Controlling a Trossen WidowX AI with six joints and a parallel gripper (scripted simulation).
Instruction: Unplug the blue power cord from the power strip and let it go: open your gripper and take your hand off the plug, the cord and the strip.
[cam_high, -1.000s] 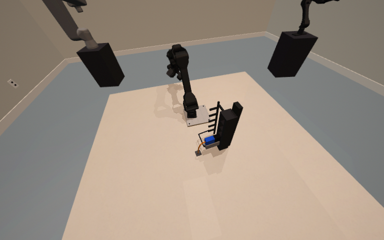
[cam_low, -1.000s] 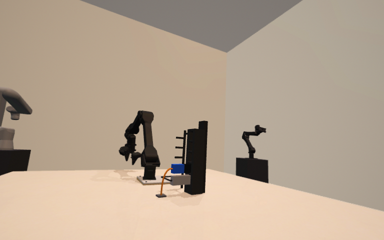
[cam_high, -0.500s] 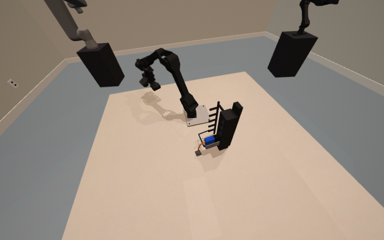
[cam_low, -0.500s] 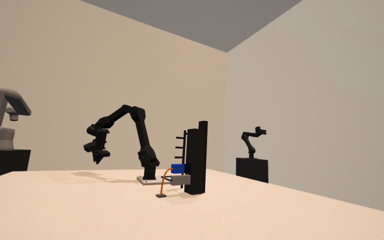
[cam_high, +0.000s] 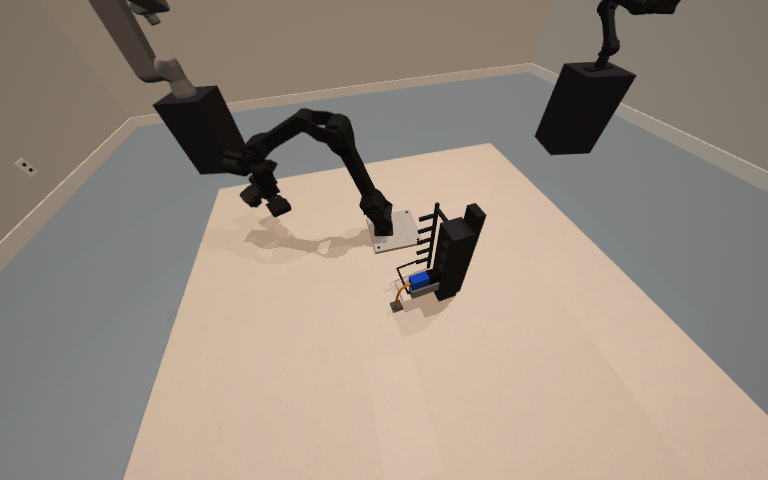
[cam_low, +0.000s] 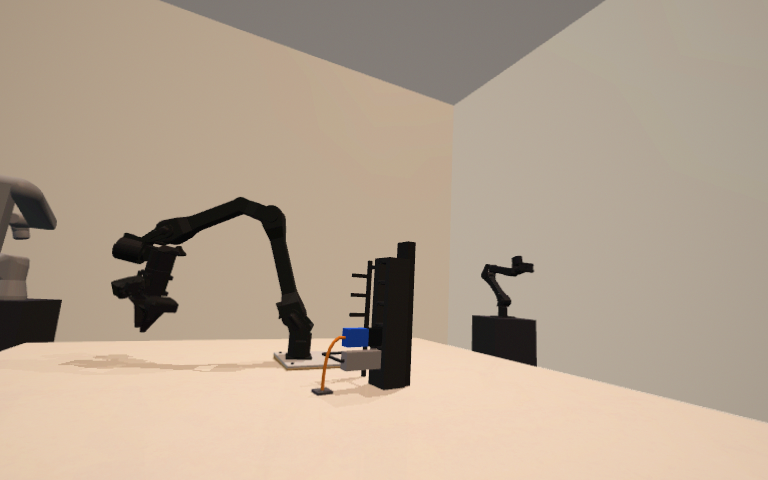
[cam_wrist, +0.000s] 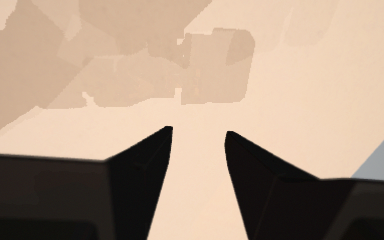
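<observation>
The blue plug (cam_high: 419, 280) (cam_low: 355, 337) sits low on the front of the upright black power strip (cam_high: 457, 257) (cam_low: 394, 322), with a black part between its blue body and the strip. Its orange cord (cam_high: 398, 294) (cam_low: 324, 365) curves down to a small dark block (cam_high: 396, 306) (cam_low: 322, 391) on the table. My gripper (cam_high: 263, 206) (cam_low: 141, 328) (cam_wrist: 199, 135) is partly open and empty, pointing down above the table, well to the left of the plug and strip in the top and exterior views. The wrist view shows only table, shadow and a little floor beyond the fingers.
A grey block (cam_low: 361, 360) lies directly under the plug against the strip. A thin black rack (cam_high: 433, 237) (cam_low: 368, 294) with several pegs stands beside the strip, toward my arm's white base plate (cam_high: 404, 232). Other arms stand on dark pedestals (cam_high: 586, 107) (cam_high: 198, 130) beyond the table.
</observation>
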